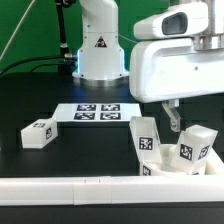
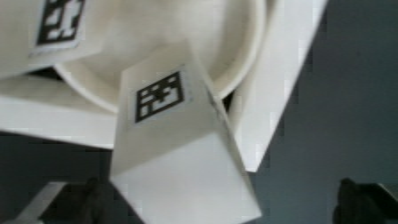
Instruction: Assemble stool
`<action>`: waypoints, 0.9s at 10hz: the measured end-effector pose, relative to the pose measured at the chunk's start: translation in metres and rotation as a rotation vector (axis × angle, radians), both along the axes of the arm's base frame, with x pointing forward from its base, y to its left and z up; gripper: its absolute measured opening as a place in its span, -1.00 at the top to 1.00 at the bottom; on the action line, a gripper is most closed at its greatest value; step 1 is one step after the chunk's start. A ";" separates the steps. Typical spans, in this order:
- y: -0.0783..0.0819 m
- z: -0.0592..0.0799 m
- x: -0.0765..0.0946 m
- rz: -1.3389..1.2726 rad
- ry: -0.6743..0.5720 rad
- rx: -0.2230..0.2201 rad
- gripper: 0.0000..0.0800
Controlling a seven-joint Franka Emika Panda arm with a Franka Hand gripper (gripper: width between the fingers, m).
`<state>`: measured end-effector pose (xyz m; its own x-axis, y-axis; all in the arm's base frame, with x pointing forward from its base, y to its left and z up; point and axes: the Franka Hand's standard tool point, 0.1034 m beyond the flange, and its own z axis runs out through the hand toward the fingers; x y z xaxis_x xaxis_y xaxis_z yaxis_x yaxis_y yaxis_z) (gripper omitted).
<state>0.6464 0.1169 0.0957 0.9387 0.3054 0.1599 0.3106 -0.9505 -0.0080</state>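
Observation:
The round white seat disc (image 1: pixel 176 168) lies at the exterior view's right, by the front rail. Two leg blocks with tags stand or lean in it, one (image 1: pixel 146 141) on its left side and one (image 1: pixel 196 147) on its right. A third leg block (image 1: pixel 38 134) lies alone at the left. My gripper (image 1: pixel 173 120) hangs just above the leg on the disc's right side. In the wrist view the gripper (image 2: pixel 205 205) is open, its dark fingertips (image 2: pixel 43 205) wide apart on either side of a tagged leg block (image 2: pixel 175 140) without touching it. The seat rim (image 2: pixel 260 55) curves behind it.
The marker board (image 1: pixel 97 112) lies flat in the middle of the black table. A long white border rail (image 1: pixel 70 186) runs along the front edge. The robot base (image 1: pixel 97 45) stands at the back. Another tagged leg (image 2: pixel 63 25) shows in the wrist view.

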 end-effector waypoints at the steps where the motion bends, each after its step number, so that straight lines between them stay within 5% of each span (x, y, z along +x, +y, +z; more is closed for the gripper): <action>1: -0.002 -0.001 0.000 0.055 0.000 -0.010 -0.62; 3: -0.007 -0.008 0.002 0.168 0.037 -0.057 -0.62; 7: 0.002 -0.021 -0.003 0.106 0.083 -0.053 -0.62; 9: 0.001 -0.022 -0.003 0.067 0.085 -0.049 -0.01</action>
<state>0.6433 0.1177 0.0739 0.9256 0.3730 0.0642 0.3732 -0.9277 0.0089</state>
